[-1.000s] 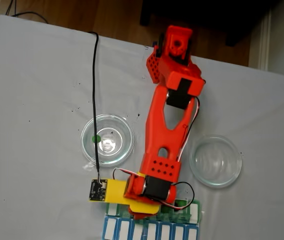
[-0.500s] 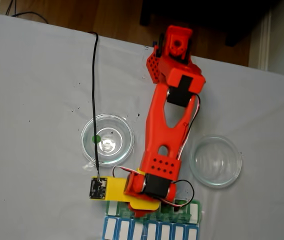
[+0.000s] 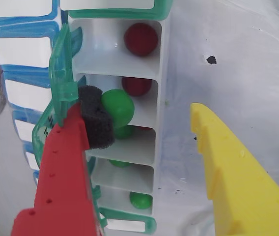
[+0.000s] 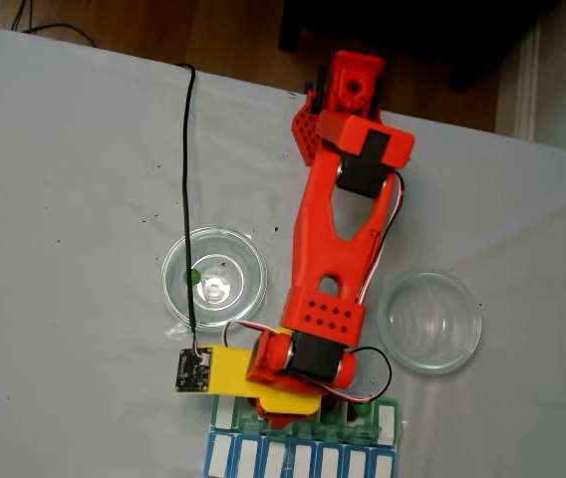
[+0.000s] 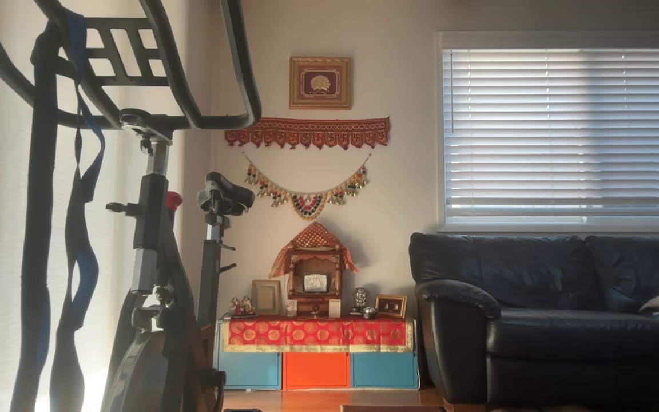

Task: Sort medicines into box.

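In the wrist view the fingers [image 3: 149, 125] stand spread apart over the green pill organizer [image 3: 161, 73], grasping nothing; a glossy green pill [image 3: 118, 108] touches the black pad of the red finger [image 3: 63, 172], while the yellow finger [image 3: 233, 172] is off to the right above the counter [image 3: 237, 54]. Dark red pills [image 3: 140, 39] and other green pills [image 3: 140, 199] lie in the open white compartments. In the fixed view the organizer [image 4: 388, 423] sits at the bottom edge, below two round clear dishes [image 4: 213, 277].
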Action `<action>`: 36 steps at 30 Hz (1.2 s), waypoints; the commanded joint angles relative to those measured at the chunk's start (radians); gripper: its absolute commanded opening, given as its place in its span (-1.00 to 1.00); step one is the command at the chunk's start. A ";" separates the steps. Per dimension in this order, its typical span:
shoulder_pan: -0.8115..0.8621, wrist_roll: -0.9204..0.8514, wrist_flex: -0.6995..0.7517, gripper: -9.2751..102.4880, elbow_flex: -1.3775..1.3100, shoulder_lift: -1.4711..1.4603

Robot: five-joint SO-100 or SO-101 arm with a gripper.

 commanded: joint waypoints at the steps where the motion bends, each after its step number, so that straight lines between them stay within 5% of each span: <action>1: -0.014 -0.008 -0.020 -0.30 -0.005 0.143; 15: -0.014 -0.031 -0.058 -0.40 0.040 0.170; 21: 0.044 -0.100 0.100 -0.46 0.037 0.276; 25: 0.081 -0.150 0.118 -0.78 0.170 0.436; 36: 0.232 -0.299 0.282 -0.82 0.388 0.747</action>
